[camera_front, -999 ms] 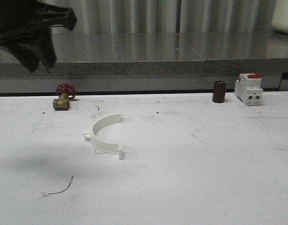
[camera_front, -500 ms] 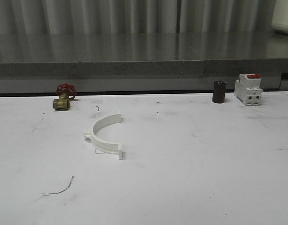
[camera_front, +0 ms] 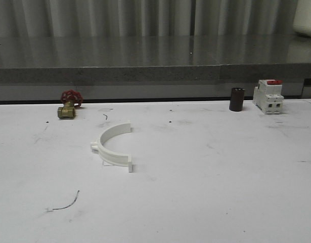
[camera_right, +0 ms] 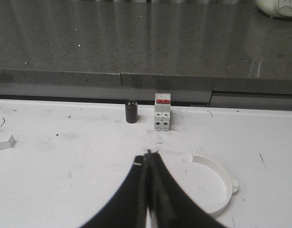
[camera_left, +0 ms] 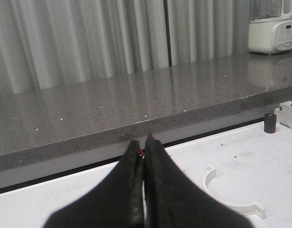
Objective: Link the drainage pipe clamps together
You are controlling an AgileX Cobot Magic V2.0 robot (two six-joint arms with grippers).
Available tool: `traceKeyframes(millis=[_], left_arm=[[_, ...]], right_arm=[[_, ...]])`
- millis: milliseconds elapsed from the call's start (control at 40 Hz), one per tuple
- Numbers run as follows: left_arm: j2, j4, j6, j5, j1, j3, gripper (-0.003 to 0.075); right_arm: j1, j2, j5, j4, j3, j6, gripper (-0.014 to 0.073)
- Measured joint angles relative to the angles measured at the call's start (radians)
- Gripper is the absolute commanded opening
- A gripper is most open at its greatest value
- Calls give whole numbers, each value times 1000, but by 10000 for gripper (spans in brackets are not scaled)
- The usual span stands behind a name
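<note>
Here, no writing can be read on anything in view: the breaker at the right of the front view shows only a red switch on its white body, and the markings on a white appliance at the upper right of the left wrist view are too small to make out.

One clamp half lies flat on the white table, left of centre in the front view. Its arc bulges toward the frame's left, its open side faces right, and the line between its two end tabs runs from the upper middle down toward the lower middle of the frame. A small nub juts from its left edge. The same piece shows at the lower right of the left wrist view.

A second clamp half lies flat at the lower right of the right wrist view, its arc bulging toward the frame's right with a nub on that side. The two halves do not touch.

The left gripper has its black fingers pressed together, holding nothing. The right gripper is likewise closed on itself and empty, with the second clamp half on the table well below it.

The tabletop is scuffed and speckled, with a stray bit of wire at the lower left of the front view. A brass valve with a red wheel sits at the far left edge, a black cylinder just left of the breaker. Behind runs a grey speckled stone counter, backed by pale pleated curtains.
</note>
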Motion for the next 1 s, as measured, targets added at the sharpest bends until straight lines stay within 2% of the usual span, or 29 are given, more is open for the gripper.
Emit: traceKeyframes(millis=[999], left_arm=[[0,4,0,-2,0,4,-20]], right_arm=[[0,0,-34,0,0,0,-121]])
